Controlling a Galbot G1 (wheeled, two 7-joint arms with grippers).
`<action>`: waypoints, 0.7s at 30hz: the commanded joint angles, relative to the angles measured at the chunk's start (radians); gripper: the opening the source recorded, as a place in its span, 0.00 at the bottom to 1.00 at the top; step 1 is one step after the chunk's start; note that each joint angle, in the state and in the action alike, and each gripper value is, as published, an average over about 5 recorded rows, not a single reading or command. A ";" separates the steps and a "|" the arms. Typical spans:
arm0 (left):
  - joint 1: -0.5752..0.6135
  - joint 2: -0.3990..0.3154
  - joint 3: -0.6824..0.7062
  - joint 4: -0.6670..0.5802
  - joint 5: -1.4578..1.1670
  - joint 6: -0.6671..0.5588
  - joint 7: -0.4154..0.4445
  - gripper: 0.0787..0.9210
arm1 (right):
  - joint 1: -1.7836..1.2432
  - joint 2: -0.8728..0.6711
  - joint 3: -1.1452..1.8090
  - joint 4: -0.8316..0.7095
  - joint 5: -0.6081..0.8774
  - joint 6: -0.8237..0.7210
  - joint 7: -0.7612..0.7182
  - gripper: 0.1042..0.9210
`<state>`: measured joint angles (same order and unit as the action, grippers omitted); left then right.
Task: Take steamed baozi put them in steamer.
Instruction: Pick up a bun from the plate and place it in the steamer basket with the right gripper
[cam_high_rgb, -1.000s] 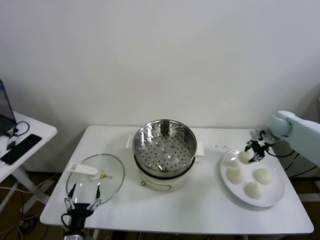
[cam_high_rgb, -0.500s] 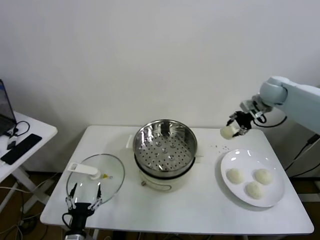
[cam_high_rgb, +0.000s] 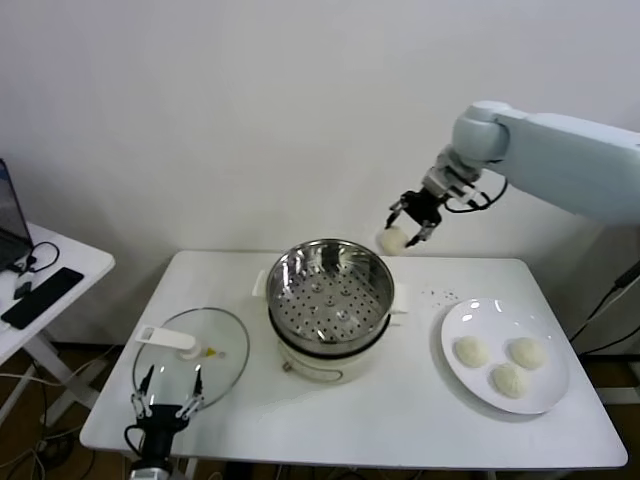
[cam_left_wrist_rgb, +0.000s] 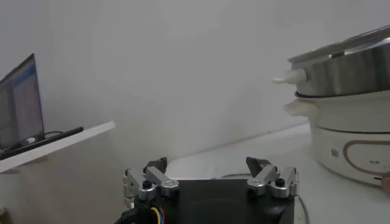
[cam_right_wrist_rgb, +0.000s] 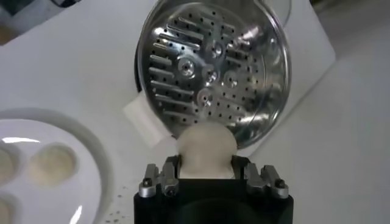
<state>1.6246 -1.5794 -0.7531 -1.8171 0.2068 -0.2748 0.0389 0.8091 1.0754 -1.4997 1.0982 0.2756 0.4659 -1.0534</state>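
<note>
Table (cam_high_rgb: 400, 420) white, wall (cam_high_rgb: 250, 100) pale; steamer (cam_high_rgb: 330, 290), plate (cam_high_rgb: 545, 395) on top.

Right arm raised, left arm low at the front

The right arm reaches in from three o'clock, elbow high and wrist angled down, its right gripper (cam_high_rgb: 407, 226) pinched shut on a bun (cam_high_rgb: 394, 240) held aloft between the two fingers (cam_right_wrist_rgb: 161, 177). The left gripper (cam_high_rgb: 167, 401) sits at seven o'clock near the table's front edge, its fingers (cam_left_wrist_rgb: 149, 176) spread wide and holding nothing.
</note>
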 joint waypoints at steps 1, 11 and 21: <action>0.001 -0.003 0.004 -0.008 0.005 -0.004 -0.001 0.88 | -0.119 0.242 0.056 -0.243 -0.169 0.190 0.030 0.58; 0.007 -0.002 0.002 0.001 0.007 -0.019 -0.005 0.88 | -0.248 0.361 0.108 -0.461 -0.202 0.298 0.003 0.59; 0.002 -0.003 0.000 0.010 0.006 -0.024 -0.006 0.88 | -0.301 0.411 0.141 -0.577 -0.238 0.356 -0.019 0.59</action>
<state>1.6270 -1.5822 -0.7527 -1.8100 0.2132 -0.2960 0.0330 0.5737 1.4065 -1.3944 0.6698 0.0878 0.7470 -1.0657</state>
